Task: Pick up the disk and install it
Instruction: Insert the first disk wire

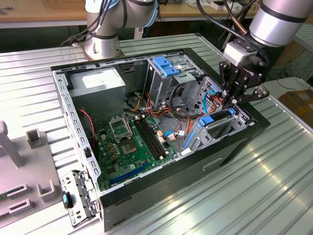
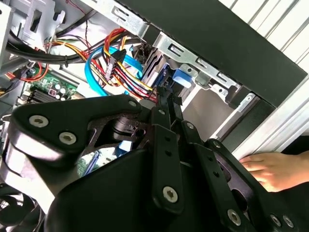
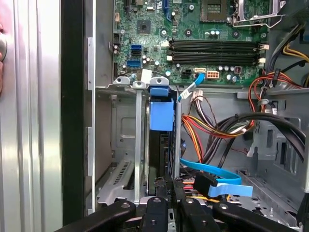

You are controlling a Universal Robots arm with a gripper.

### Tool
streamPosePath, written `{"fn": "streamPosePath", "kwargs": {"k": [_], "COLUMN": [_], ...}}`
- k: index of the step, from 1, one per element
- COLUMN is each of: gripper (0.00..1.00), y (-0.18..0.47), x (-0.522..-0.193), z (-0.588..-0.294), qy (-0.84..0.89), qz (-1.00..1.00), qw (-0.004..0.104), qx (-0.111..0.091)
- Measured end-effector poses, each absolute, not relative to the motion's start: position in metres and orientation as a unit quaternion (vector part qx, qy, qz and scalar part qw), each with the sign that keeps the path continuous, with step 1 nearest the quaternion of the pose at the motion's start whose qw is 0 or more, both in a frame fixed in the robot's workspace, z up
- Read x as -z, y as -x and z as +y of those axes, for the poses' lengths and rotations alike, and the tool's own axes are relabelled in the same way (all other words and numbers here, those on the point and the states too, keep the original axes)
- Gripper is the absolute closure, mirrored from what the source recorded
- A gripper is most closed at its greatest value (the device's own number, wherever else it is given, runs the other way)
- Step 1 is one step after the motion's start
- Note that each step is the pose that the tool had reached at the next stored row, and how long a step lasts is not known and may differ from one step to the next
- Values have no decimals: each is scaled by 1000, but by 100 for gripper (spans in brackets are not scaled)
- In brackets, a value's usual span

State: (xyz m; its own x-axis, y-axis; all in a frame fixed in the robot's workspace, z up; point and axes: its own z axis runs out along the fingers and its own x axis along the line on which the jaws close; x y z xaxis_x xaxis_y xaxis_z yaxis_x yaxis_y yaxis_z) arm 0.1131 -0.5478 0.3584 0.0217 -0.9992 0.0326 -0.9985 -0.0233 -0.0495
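Most of the disk (image 3: 161, 145) is hidden: in the first wrist view it stands on edge in a slot of the metal drive cage (image 3: 125, 87), showing just its blue carrier tab and a dark narrow edge below that, and its labelled face cannot be seen. In the exterior view only a blue piece (image 1: 207, 119) shows at the cage on the case's right side, directly under the gripper (image 1: 234, 99). The gripper's own dark linkages block the near part of both wrist views, so the contact point is hard to make out; the fingers (image 3: 164, 193) look drawn close together over the disk's edge, apparently clamped on it. The arm (image 1: 279, 19) comes in from the exterior view's upper right, wrist pointing down into the open computer case (image 1: 146, 196), which lies on the ribbed metal bench (image 1: 254, 196). Blue, red and yellow cables (image 3: 212, 176) run just beside the disk. The motherboard (image 3: 193, 38) lies beyond the cage. In the second wrist view, a person's hand (image 2: 275, 169) shows out past the case's outer edge, partly cut off by the gripper.
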Motion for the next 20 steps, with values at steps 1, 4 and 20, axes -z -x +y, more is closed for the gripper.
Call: {"fn": "streamPosePath", "kwargs": {"k": [1, 4, 20], "gripper": [84, 84, 84], "y": [-113, -111, -110], "x": [-358, -356, -349], "z": [-548, -548, -549], "qy": [713, 711, 707], "qz": [701, 703, 707], "qw": [6, 6, 6], "qx": [29, 29, 29]}}
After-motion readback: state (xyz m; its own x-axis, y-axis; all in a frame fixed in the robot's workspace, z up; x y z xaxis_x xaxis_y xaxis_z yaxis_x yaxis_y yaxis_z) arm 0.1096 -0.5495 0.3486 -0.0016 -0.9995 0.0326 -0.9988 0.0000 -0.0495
